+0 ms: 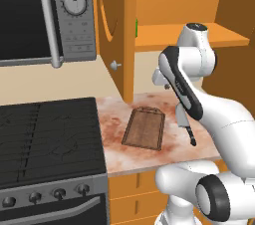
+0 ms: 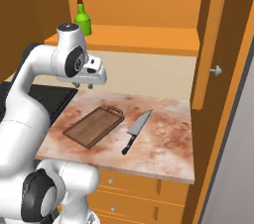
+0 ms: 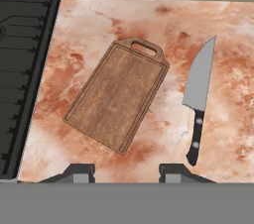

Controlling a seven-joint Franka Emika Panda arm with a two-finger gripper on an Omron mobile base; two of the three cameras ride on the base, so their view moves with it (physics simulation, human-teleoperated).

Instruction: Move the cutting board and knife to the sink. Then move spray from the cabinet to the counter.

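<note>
The end effector [image 3: 126, 172] is hovering above the marbled tabletop [image 3: 228, 94], its dark tips spread apart and gripping nothing. Below it, the wooden cutting board [image 3: 116, 96] is lying flat at a slant, loop handle farthest away. Just beside the board, the knife [image 3: 198, 99] is resting, its dark handle nearest. Beyond, the green spray [image 2: 83, 15] is standing on the cabinet [image 2: 149, 37] shelf, partly hidden by the arm.

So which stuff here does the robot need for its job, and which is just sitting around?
For the job:
cutting board, flat on the counter
knife, lying beside the board
spray, on the shelf of the cabinet
gripper, open above the board

Just there:
stove top
microwave
</note>
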